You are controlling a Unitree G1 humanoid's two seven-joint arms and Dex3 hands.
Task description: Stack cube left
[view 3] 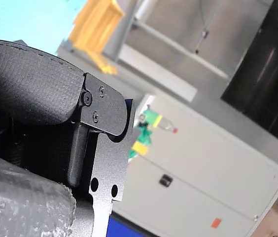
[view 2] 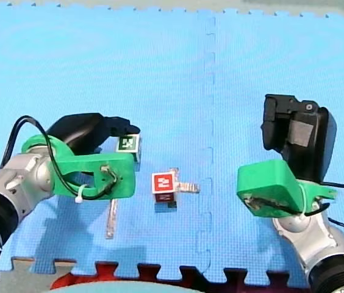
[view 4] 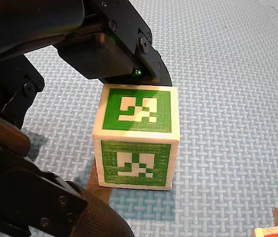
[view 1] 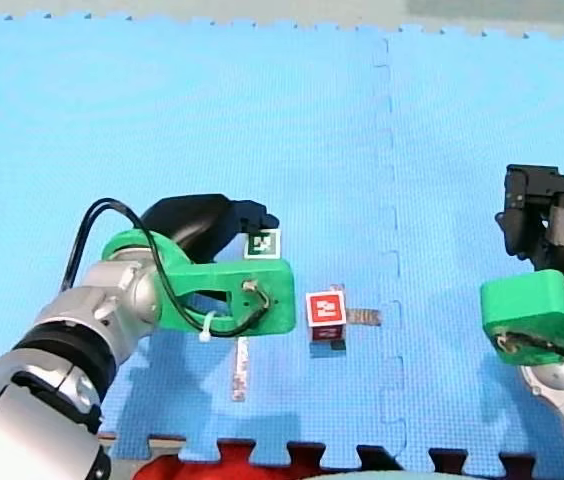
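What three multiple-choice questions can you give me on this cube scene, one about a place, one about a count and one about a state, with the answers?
1. Where is the red cube?
A. on the blue mat, between the two hands
B. on top of another cube
C. held off the mat

2. How many cubes are there?
A. one
B. two
C. four

3. What does the left hand hold?
A. nothing
B. the red cube
C. the green cube

Answers:
1 A: the red cube stands on the mat, apart from both hands.
2 B: there is one red cube and one green cube.
3 A: the left hand's fingers are by the green cube but do not hold it, and the right hand, over the mat's right side, holds nothing.
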